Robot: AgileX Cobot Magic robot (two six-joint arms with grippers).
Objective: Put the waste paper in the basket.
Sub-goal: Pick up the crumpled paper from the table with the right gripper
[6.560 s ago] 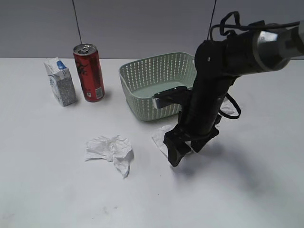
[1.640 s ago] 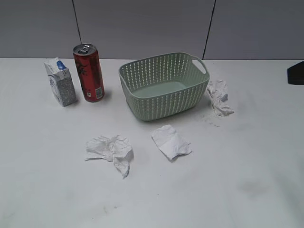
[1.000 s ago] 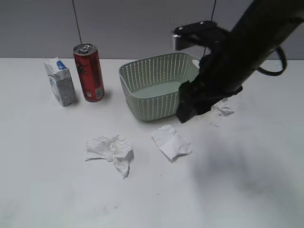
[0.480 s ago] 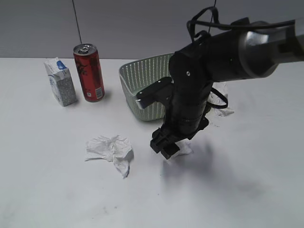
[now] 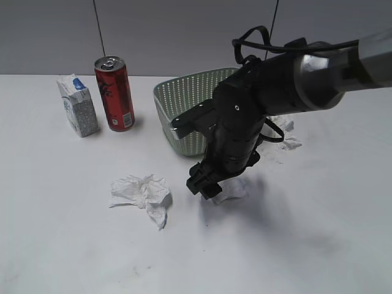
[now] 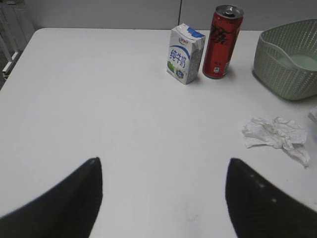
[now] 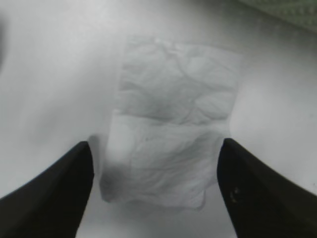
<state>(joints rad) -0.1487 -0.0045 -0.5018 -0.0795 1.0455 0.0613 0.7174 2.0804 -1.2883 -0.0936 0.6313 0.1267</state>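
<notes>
White, thin and lying nearly flat on the pale tabletop (image 5: 318,233), the middle sheet of crumpled waste paper (image 7: 173,144) is sitting between the spread fingers of the right pincer (image 5: 205,185), which is straddling it and gripping nothing; I judge that so flat a sheet may slide out if the fingers are closing above it. Farther left another crumpled white tissue wad (image 5: 144,193) is lying loose, and the left pincer (image 6: 163,198) is hanging wide and empty. Beyond, the pale green perforated plastic basket (image 5: 177,101) is waiting, a third wad (image 5: 285,136) beside it.
</notes>
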